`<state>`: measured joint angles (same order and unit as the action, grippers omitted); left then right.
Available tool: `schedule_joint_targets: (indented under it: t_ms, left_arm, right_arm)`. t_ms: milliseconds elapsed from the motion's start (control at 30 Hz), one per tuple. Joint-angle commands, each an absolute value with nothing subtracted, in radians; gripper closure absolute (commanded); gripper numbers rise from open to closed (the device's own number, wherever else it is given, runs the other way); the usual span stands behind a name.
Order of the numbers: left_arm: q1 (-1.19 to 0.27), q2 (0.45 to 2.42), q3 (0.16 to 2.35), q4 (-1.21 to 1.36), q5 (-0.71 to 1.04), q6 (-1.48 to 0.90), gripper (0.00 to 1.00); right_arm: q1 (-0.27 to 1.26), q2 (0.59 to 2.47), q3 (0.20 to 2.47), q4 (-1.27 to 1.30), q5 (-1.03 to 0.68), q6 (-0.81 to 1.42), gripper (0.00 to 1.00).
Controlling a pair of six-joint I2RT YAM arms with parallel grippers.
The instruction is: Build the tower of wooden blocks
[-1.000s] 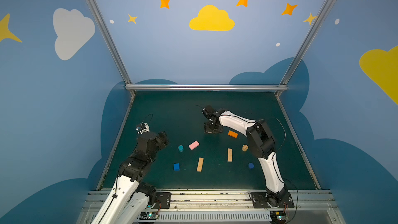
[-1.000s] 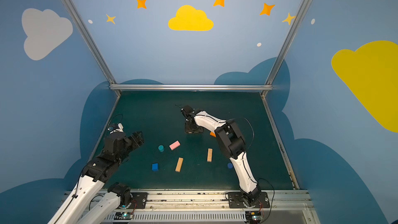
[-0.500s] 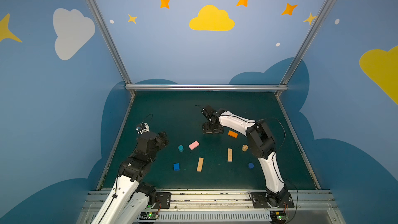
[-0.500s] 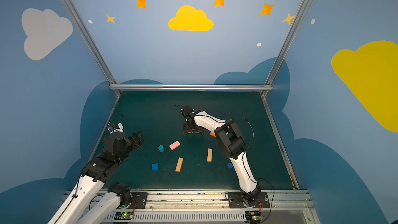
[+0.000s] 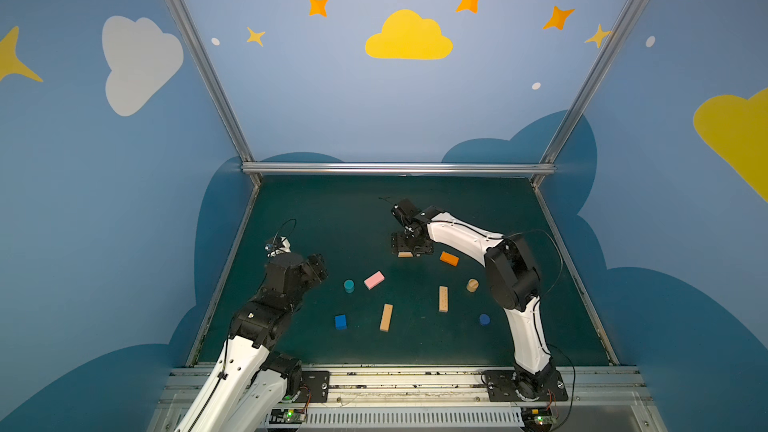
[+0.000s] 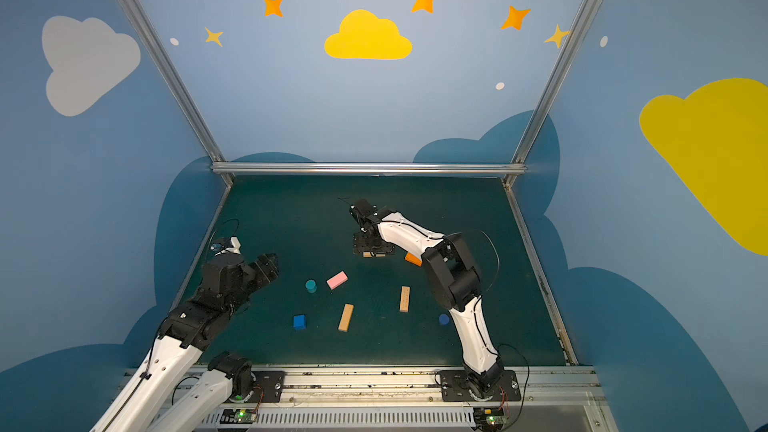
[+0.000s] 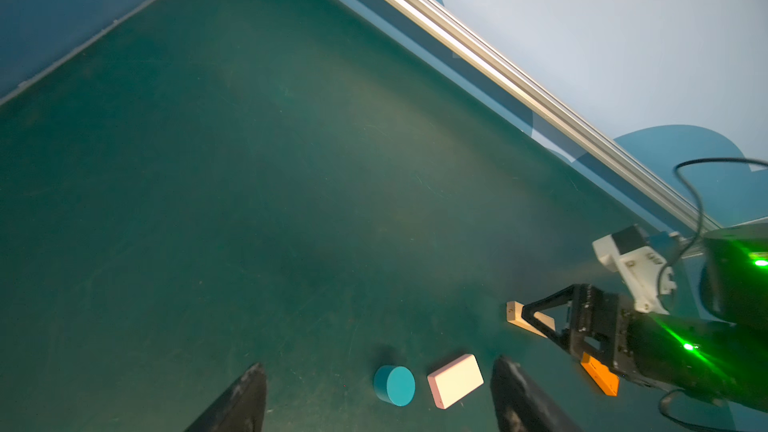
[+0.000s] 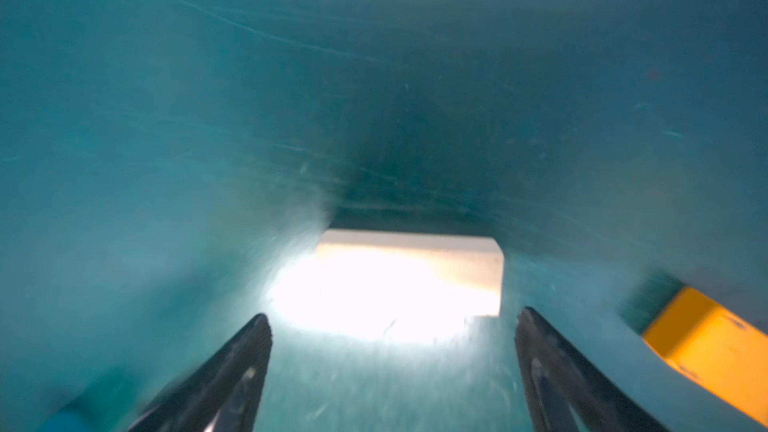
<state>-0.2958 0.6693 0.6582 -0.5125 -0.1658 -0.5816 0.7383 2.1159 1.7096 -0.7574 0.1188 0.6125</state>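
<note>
**Blocks lie loose, nothing stacked — both end effectors wide**

The dark green counter [image 5: 332,209] is closed in by a metal rail [image 5: 395,168] along its back edge and by blue walls at the sides. Its far half and rear left corner are bare, and so is a strip along the front edge.

The left arm [image 5: 274,305] hangs over the counter's left edge. The left end effector [image 5: 319,266] is spread wide and empty, apart from every block. The right arm [image 5: 465,236] reaches across the middle. The right end effector [image 5: 411,248] points down with its jaws wide over a tan bar [image 5: 405,254] lying flat on the counter. In the blurred right wrist view the bar sits between and just beyond the fingers [image 8: 245,351], with a gap on each side.

Every block lies alone:
- The orange bar [image 5: 449,258] is just right of that tan bar.
- A second tan bar [image 5: 443,298] and a third tan bar [image 5: 386,317] lie nearer the front, apart, each running front to back.
- The pink bar [image 5: 374,280] sits left of centre, with the teal cylinder [image 5: 349,285] just beside it.
- The tan cylinder [image 5: 472,285] and the dark-blue cylinder [image 5: 484,319] stand close to the right arm.
- The blue cube [image 5: 340,321] is at front left.
</note>
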Motion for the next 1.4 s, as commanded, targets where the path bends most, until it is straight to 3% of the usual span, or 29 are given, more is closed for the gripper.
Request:
schedule_joint_targets:
  t_ms: [0,300,600,867,1067,1367]
  left_arm:
    - [-0.300,0.673,0.694,-0.509,-0.115,-0.578,0.18]
    - [-0.376,0.752,0.718,-0.480,0.231,-0.525,0.22]
    - [-0.686,0.926,0.799,-0.608,0.060,-0.520,0.24]
    - [-0.860,1.193,0.902,-0.750,0.029,-0.541,0.30]
    - [-0.896,1.373,0.936,-0.719,0.076,-0.570,0.30]
    - [-0.902,1.494,0.958,-0.688,0.069,-0.577,0.32]
  right_arm:
    - [0.734,2.042,1.687,-0.757,0.113,0.602,0.10]
    - [0.681,1.830,1.500,-0.646,0.049,0.589,0.10]
    - [0.633,1.608,1.297,-0.539,-0.007,0.577,0.10]
    - [0.576,1.431,1.128,-0.458,-0.043,0.588,0.10]
    - [0.535,1.325,1.029,-0.415,-0.049,0.601,0.10]
    - [0.495,1.250,0.970,-0.396,-0.075,0.601,0.10]
